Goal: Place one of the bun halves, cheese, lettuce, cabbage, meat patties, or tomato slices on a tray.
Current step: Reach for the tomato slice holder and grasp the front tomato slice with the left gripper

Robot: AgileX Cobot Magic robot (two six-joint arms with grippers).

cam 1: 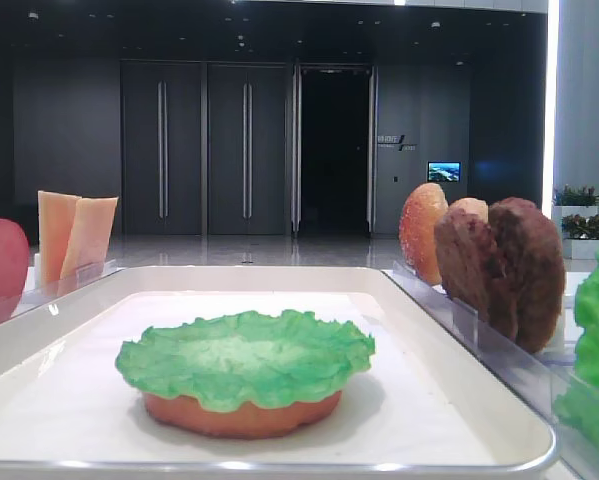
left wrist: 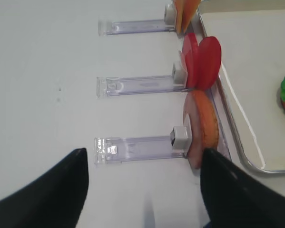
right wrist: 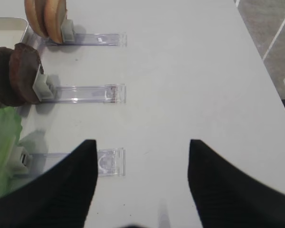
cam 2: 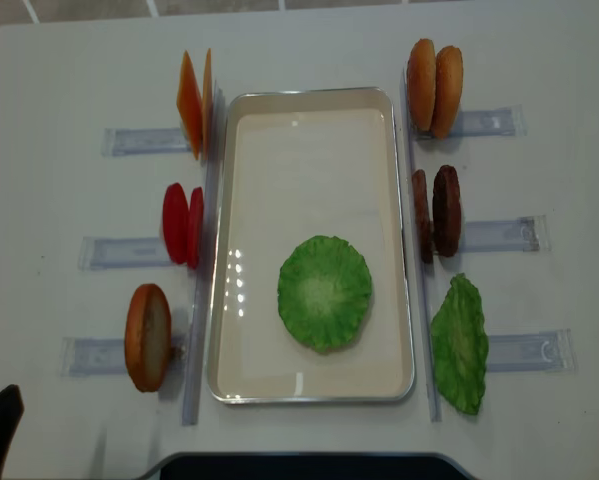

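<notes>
We see tray (cam 2: 309, 385) mid-bench (cam 2: 539, 440), lettuce (cam 2: 325, 292) atop bun half (cam 1: 241, 415) at tray's 6 o'clock. Left racks: cheese (cam 2: 191, 102) at 10, tomato slices (cam 2: 182, 224) at 9, bun (cam 2: 148, 336) at 8. Right racks: buns (cam 2: 434, 87) at 2, patties (cam 2: 436, 212) at 3, second lettuce leaf (cam 2: 460, 345) at 4. Left gripper (left wrist: 144, 190) released, jaws wide, over bench near bun rack (left wrist: 137, 147). Right gripper (right wrist: 142, 185) also spread, holding nothing.

Behind your white counter (cam 2: 309, 40) you face a dark panelled wall (cam 1: 69, 130) with tall double doors (cam 1: 204, 150) and an open, unlit doorway (cam 1: 334, 150). A small lit screen (cam 1: 443, 171) glows to its right, near potted plants (cam 1: 584, 205) by a bright strip. The glossy floor (cam 1: 249, 250) reflects the doors.
</notes>
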